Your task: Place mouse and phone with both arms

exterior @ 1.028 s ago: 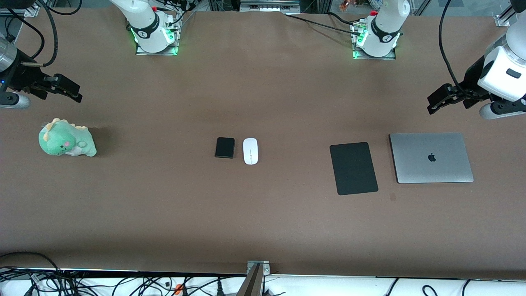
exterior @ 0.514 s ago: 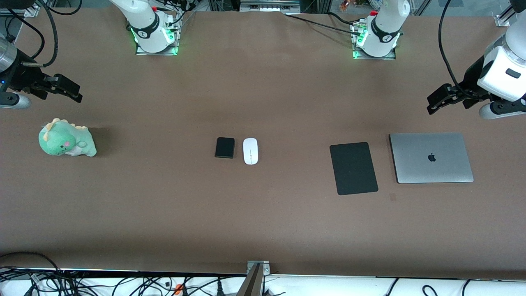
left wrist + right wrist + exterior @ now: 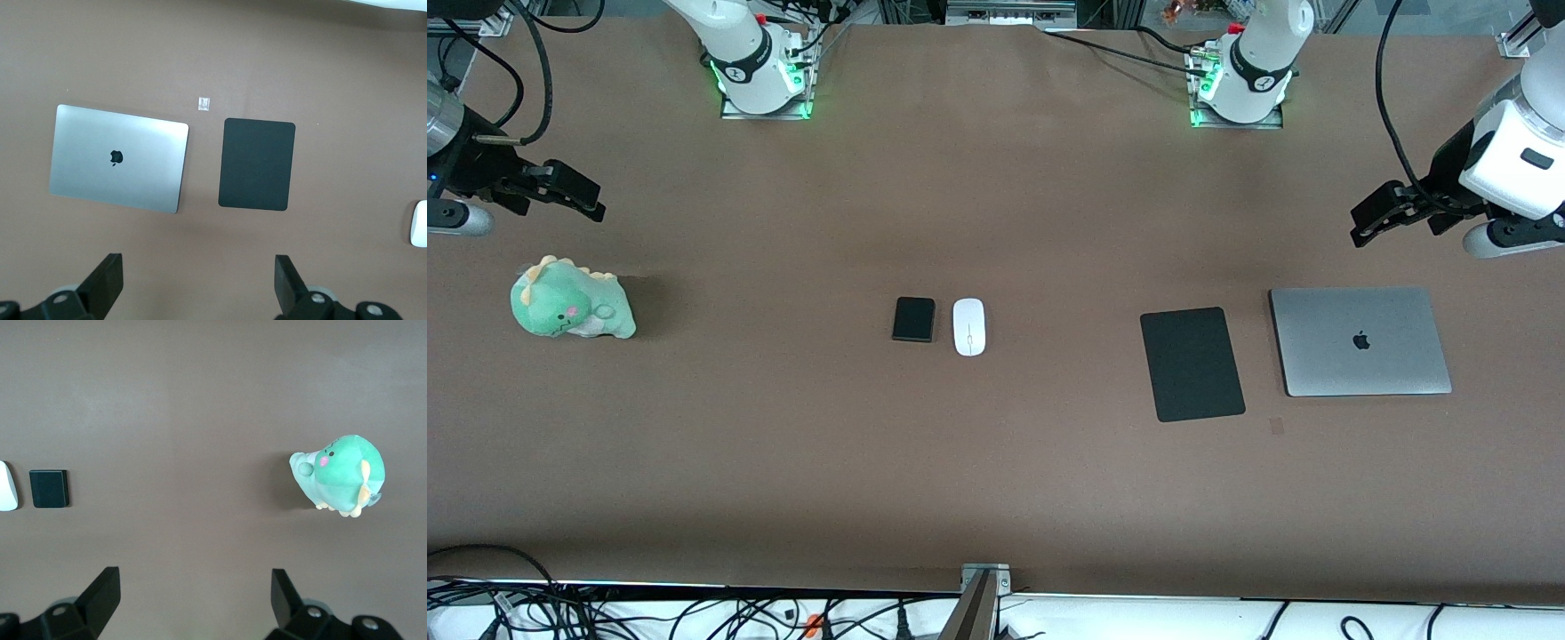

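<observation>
Front view showed the mouse (image 3: 968, 326) just beside the phone (image 3: 914, 319) at mid-table, so each open-fingered gripper, left gripper (image 3: 1371, 218) and right gripper (image 3: 578, 197), hanging well apart from the mouse, would probably need a separate, vertical approach.

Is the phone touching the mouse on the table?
Apart. The front view shows a narrow strip of brown table between the phone and the mouse, which lie side by side.
</observation>
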Controlling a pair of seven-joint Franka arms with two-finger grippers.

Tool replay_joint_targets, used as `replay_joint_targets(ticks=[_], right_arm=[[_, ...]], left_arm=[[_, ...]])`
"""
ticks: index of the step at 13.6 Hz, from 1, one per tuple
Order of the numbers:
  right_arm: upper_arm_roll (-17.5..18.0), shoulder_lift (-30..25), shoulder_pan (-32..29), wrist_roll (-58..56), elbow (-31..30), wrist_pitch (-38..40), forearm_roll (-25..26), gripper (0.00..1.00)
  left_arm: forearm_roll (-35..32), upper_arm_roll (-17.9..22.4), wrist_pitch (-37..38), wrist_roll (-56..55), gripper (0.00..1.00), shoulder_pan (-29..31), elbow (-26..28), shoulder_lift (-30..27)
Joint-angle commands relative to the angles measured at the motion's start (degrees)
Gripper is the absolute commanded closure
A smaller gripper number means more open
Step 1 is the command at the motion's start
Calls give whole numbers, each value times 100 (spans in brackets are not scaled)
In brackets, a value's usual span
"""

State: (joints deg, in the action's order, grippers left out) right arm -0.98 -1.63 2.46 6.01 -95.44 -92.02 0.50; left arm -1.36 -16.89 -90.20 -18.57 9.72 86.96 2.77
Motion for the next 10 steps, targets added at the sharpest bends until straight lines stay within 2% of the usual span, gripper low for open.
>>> replay_joint_targets(ticks=[1, 10], right_arm=[[81, 40, -71, 41, 114, 97, -24, 0], [81, 48, -71, 41, 114, 97, -24, 0]], left_arm=[[92, -16, 90, -32, 0, 12, -135, 40], [92, -25, 99, -32, 0, 12, -144, 49]])
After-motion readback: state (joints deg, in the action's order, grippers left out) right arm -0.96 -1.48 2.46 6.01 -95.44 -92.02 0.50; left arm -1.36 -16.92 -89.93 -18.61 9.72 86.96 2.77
